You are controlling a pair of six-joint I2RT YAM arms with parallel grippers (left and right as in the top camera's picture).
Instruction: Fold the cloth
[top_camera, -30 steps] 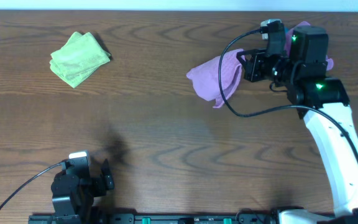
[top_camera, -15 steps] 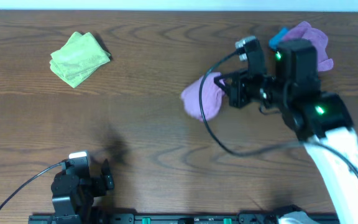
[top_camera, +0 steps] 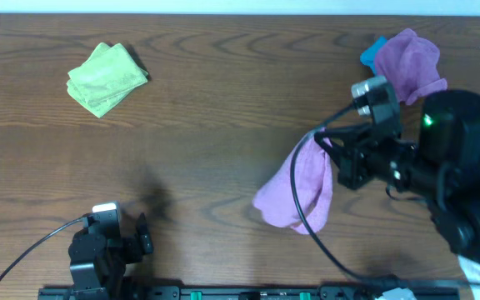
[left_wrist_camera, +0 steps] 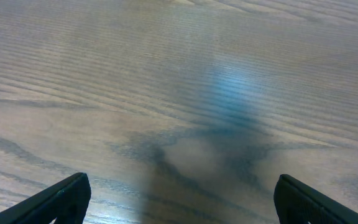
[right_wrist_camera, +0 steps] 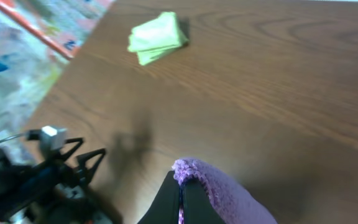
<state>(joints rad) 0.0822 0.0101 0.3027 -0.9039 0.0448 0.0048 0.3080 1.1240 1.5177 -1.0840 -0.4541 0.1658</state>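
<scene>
Held the cloth (right_wrist_camera: pixel 219 194) by a bunched edge in the right gripper (right_wrist_camera: pixel 180 195), with the two fingers pressed together on the lilac pile and no gap to see between them. From overhead, found the same right gripper (top_camera: pixel 330 155) right of the middle of the table (top_camera: pixel 207 150), on the near half, with the cloth (top_camera: pixel 294 193) hanging from it in a long gathered drape toward the near left. Could not tell whether the lower end touched the wood or hung just above it. Saw no flat part of it anywhere, and no fold line.

Further out, noted a second purple cloth (top_camera: pixel 408 60) bunched with a blue one (top_camera: pixel 372 52) at the far right edge, well apart from the gripper, and a light-green folded cloth (top_camera: pixel 105 77) at the far left. Took neither for the cloth of the task.

At the near left edge, found the left gripper (top_camera: pixel 143 236) resting low, well apart from all the cloths. In its own wrist view, showed its fingers (left_wrist_camera: pixel 67 200) wide apart over bare wood, holding nothing.

Judged the task as hardly begun: lifted off the table, but not yet spread and not yet folded. Probably needed next: to lay the cloth flat on the free wood near the middle, to smooth it, then to bring one edge over to the opposite edge, perhaps with help of the left arm.
</scene>
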